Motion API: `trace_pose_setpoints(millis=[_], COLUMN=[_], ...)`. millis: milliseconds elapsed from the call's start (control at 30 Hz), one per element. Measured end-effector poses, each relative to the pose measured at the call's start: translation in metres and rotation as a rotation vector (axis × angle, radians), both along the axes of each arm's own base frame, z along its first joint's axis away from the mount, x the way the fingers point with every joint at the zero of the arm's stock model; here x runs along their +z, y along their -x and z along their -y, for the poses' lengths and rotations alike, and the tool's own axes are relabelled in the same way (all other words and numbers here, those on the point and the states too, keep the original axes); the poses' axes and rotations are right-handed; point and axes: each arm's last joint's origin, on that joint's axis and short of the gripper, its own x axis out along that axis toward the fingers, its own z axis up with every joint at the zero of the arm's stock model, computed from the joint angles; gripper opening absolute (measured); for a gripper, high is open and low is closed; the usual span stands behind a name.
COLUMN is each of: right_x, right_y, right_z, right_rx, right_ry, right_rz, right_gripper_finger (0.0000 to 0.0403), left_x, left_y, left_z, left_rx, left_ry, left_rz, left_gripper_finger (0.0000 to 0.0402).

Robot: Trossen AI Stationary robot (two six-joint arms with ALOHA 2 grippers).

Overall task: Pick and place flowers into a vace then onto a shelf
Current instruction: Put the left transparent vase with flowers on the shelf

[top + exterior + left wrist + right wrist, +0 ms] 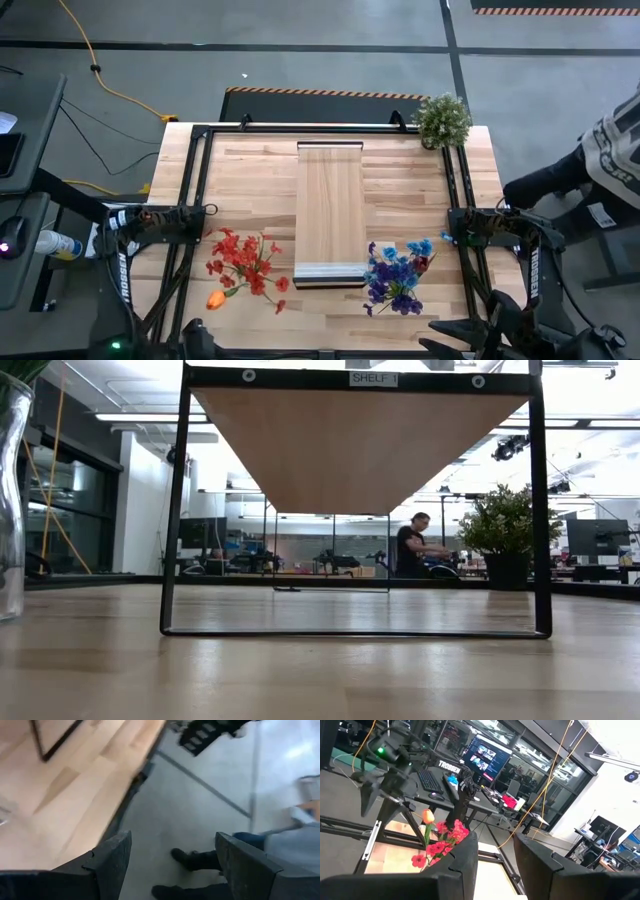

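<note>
1. Surface (400, 165): slatted light-wood top with a black frame standing on it.
2. Shelf (330, 210): long light plank with a pale end strip, raised on the black frame at the centre of the surface; in the low view its underside (360, 445) spans the frame, under a label reading "SHELF 1".
3. Flowers, red group (245, 262): red heads and one orange head, standing in the glass vase just left of the shelf's pale end. In the right wrist view they (442, 837) appear beyond that arm's fingers.
4. Flowers, blue group (398, 275): blue and purple heads with a dark-red one, just right of the shelf's pale end.
5. Potted plant (442, 120): bushy green, at the far right corner of the surface.
6. Glass vase (12, 510): clear, at the low view's left edge.
7. Left tool (172, 865): at the left edge of the surface, released, fingers wide apart, nothing between them.
8. Right tool (495, 855): at the right edge, fingers narrowly parted, empty.
9. Person (590, 165): beside the right edge of the surface.
</note>
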Motion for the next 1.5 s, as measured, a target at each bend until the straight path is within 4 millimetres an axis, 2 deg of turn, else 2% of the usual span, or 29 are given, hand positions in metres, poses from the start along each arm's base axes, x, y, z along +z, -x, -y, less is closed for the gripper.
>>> trace_pose_setpoints(millis=[300, 467, 567, 700, 967, 1133, 1500], right_x=[0.000, 0.000, -0.001, -0.001, -0.003, -0.004, -0.004], right_y=[0.000, 0.000, 0.000, 0.000, 0.000, 0.000, 0.003], right_z=[0.000, 0.000, 0.000, -0.001, -0.002, -0.002, -0.004], right_rx=[0.000, 0.000, 0.000, 0.000, 0.001, 0.001, 0.009], right_ry=[0.003, 0.006, 0.009, 0.021, 0.050, 0.062, 0.063], right_rz=[-0.001, -0.002, -0.003, -0.008, -0.019, -0.024, -0.024], right_gripper_finger=[0.0118, 0.0118, 0.0118, 0.0118, 0.0118, 0.0118, 0.0118], left_x=[-0.047, -0.066, -0.079, -0.093, -0.127, -0.129, -0.132], left_y=[-0.004, 0.005, 0.016, 0.020, 0.010, -0.005, -0.026], left_z=[0.011, 0.015, 0.020, 0.028, 0.030, 0.027, 0.018], left_rx=[0.126, 0.236, 0.296, 0.349, 0.423, 0.434, 0.431], left_ry=[-0.127, -0.159, -0.181, -0.157, -0.294, -0.321, -0.381], left_rz=[-0.115, -0.129, -0.104, -0.074, 0.000, 0.019, -0.080], left_gripper_finger=[0.0321, 0.0321, 0.0321, 0.0321, 0.0321, 0.0321, 0.0321])
